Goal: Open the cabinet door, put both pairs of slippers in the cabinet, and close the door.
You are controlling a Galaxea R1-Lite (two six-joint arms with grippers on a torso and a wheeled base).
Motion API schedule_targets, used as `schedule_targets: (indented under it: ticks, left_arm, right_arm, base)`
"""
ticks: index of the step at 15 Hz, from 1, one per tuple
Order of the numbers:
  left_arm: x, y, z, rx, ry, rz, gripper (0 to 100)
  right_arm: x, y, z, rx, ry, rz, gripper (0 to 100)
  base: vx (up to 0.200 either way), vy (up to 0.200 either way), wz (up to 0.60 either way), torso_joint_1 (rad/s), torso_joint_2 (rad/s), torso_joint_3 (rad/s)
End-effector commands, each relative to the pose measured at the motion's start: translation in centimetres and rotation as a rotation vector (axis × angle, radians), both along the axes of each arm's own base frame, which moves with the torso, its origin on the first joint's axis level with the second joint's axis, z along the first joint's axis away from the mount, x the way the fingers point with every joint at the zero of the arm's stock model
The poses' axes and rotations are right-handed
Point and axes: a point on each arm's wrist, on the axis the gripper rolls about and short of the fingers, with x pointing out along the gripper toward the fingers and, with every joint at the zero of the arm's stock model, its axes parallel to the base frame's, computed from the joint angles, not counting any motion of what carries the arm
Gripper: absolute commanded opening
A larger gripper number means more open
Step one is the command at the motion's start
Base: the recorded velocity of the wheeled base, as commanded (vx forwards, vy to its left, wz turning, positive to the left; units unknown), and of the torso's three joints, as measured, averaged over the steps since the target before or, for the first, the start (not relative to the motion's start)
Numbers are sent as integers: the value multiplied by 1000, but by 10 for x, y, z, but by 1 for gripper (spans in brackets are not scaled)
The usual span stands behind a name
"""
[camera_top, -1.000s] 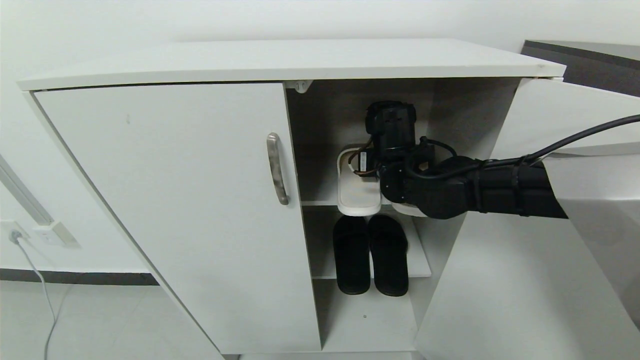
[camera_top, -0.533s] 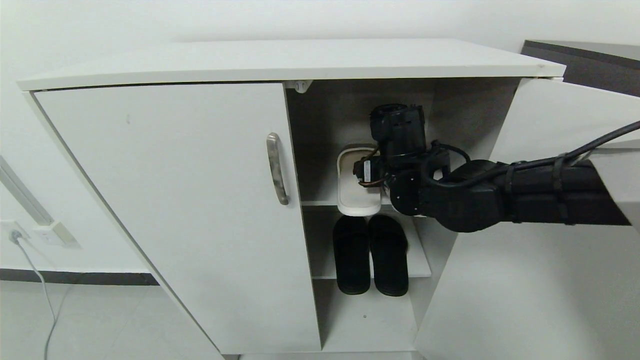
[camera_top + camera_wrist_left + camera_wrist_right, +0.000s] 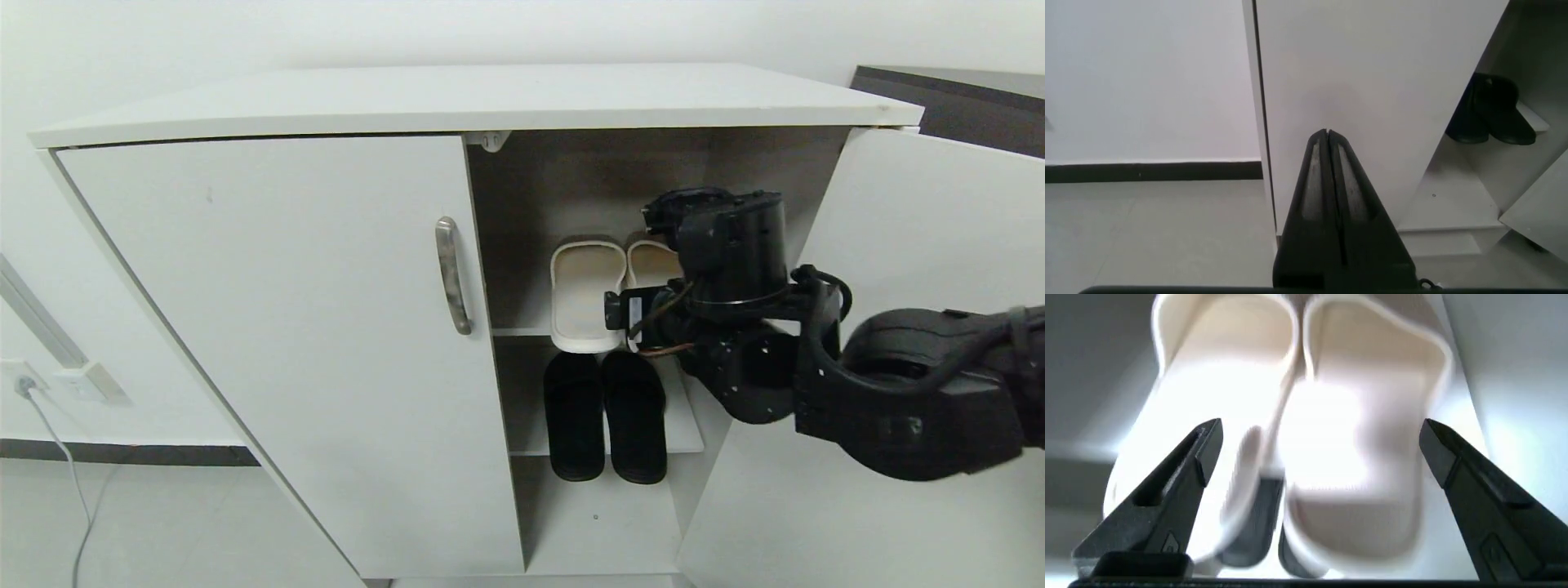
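A pair of white slippers [image 3: 584, 294] sits side by side on the upper shelf of the white cabinet [image 3: 457, 98], toes pointing in and heels at the shelf's front edge. From the head camera you see the left slipper whole. The other is mostly hidden behind the wrist of the right arm [image 3: 898, 408].

One shelf down, a pair of black slippers [image 3: 604, 416] lies the same way, heels hanging over the front edge.

The right gripper [image 3: 1320, 429] is just in front of the white pair, its fingers spread wide and holding nothing. In its own camera the slippers lie beyond the two fingers.

The right door [image 3: 816, 506] is swung open, its far edge cut off by the frame. The left door [image 3: 269, 327] is closed, with a metal handle [image 3: 453, 276] by its inner edge.

The left gripper [image 3: 1327, 135] is low down, facing the closed door. Its fingers are pressed together with nothing between them.
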Motion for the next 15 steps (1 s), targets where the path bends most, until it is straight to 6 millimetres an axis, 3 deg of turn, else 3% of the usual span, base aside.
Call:
schedule_targets:
  ticks: [1,5,8,9,15]
  left_arm:
    - [0,0,0,-1,0,0,0]
    - [0,0,0,-1,0,0,0]
    - [0,0,0,-1,0,0,0]
    - [0,0,0,-2,0,0,0]
    - [0,0,0,-1,0,-1,0]
  right_arm:
    - [-38,-21,7,44,-30,71,100]
    - [-73,-50,-16,57,10,254,100]
    - [-79,-52,-32,70,12,347,100]
    - [-78,-49,-37,61,22,350,0]
    - [-76,-41,-53,42,52,363,0]
  base:
    - [0,0,0,0,0,0]
    - [0,0,0,0,0,0]
    - [0,0,0,0,0,0]
    - [0,0,0,0,0,0]
    - [0,0,0,0,0,0]
